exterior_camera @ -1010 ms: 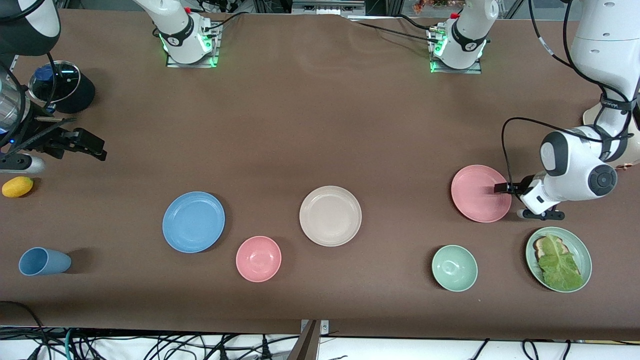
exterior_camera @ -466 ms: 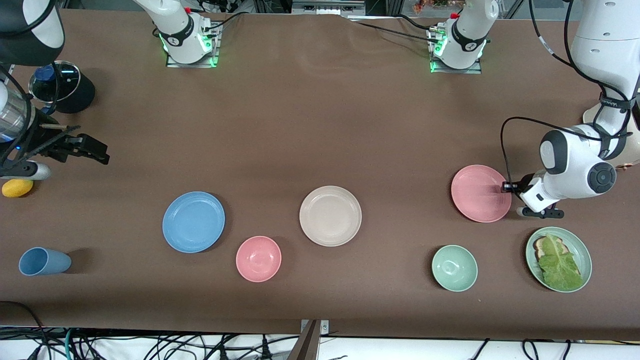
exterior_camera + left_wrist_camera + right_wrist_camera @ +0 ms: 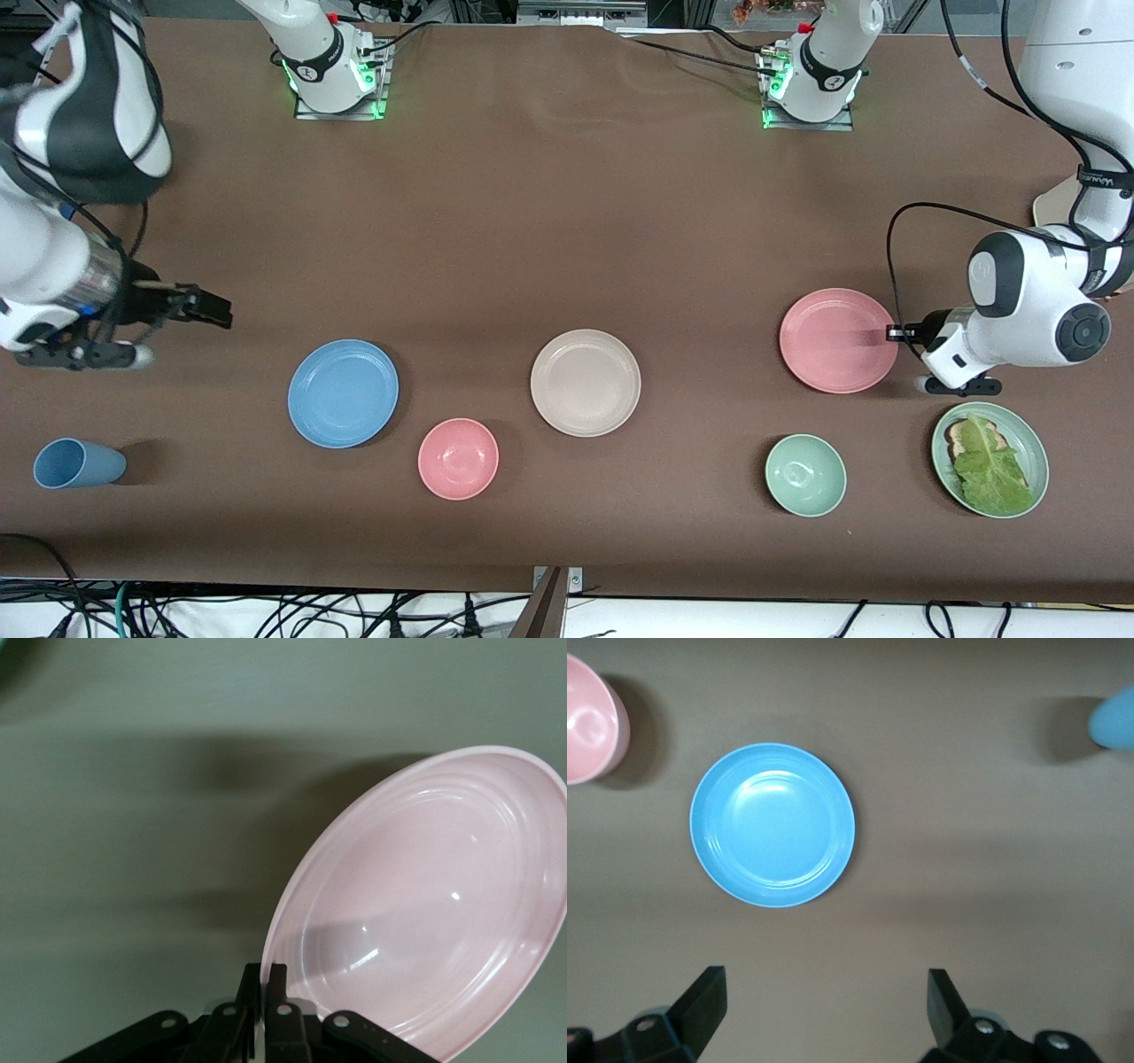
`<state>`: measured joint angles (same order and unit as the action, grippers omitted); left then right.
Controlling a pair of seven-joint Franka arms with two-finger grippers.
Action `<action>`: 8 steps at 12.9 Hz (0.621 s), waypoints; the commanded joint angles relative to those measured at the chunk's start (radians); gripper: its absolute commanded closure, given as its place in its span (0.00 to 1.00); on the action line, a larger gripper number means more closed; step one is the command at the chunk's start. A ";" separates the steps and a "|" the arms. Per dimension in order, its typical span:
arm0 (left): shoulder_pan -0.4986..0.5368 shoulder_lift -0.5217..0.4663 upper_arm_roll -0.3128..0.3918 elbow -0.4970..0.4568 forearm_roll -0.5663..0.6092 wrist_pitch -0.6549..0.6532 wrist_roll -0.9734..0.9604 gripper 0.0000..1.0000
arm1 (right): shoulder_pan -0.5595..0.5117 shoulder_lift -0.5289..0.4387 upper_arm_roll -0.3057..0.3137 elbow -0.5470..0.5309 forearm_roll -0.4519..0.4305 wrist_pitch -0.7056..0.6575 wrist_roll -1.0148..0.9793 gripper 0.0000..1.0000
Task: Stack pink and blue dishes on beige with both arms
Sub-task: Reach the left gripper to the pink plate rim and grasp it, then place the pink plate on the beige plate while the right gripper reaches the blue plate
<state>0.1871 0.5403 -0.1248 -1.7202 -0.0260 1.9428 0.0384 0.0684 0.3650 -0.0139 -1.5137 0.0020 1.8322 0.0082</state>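
The pink plate (image 3: 833, 340) is tilted, one edge raised off the table, with my left gripper (image 3: 893, 333) shut on its rim at the left arm's end. In the left wrist view the two fingers (image 3: 276, 979) pinch the rim of the pink plate (image 3: 425, 904). The beige plate (image 3: 585, 382) lies flat mid-table. The blue plate (image 3: 343, 392) lies flat toward the right arm's end. My right gripper (image 3: 213, 312) hangs open over bare table beside the blue plate. In the right wrist view the blue plate (image 3: 772, 825) shows ahead of the empty right gripper (image 3: 828, 992).
A small pink bowl (image 3: 458, 458) sits between the blue and beige plates, nearer the camera. A blue cup (image 3: 78, 462) lies on its side at the right arm's end. A green bowl (image 3: 805, 475) and a green plate with lettuce (image 3: 1019, 434) sit close to the pink plate.
The pink plate has shifted slightly toward mid-table in the left gripper, its edge lifting. The right arm has swung in from the table's end toward the blue plate.
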 commanded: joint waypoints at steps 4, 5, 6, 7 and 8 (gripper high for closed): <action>-0.055 0.010 -0.191 0.159 -0.156 -0.148 -0.372 1.00 | -0.002 0.242 0.003 0.013 -0.007 0.266 -0.062 0.01; -0.105 0.047 -0.191 0.206 -0.193 -0.119 -0.405 1.00 | -0.002 0.290 0.003 0.012 -0.007 0.329 -0.060 0.02; -0.153 0.099 -0.190 0.255 -0.218 -0.101 -0.448 1.00 | -0.005 0.326 0.003 0.012 -0.005 0.370 -0.059 0.05; -0.207 0.148 -0.190 0.305 -0.219 -0.067 -0.491 1.00 | -0.010 0.356 0.003 0.012 -0.005 0.410 -0.059 0.06; -0.259 0.183 -0.190 0.327 -0.219 -0.021 -0.541 1.00 | -0.015 0.380 0.003 0.012 -0.007 0.445 -0.060 0.08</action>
<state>0.0061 0.6120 -0.3206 -1.5094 -0.2226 1.8878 -0.4305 0.0664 0.7054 -0.0153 -1.5216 0.0018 2.2331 -0.0430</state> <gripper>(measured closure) 0.943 0.044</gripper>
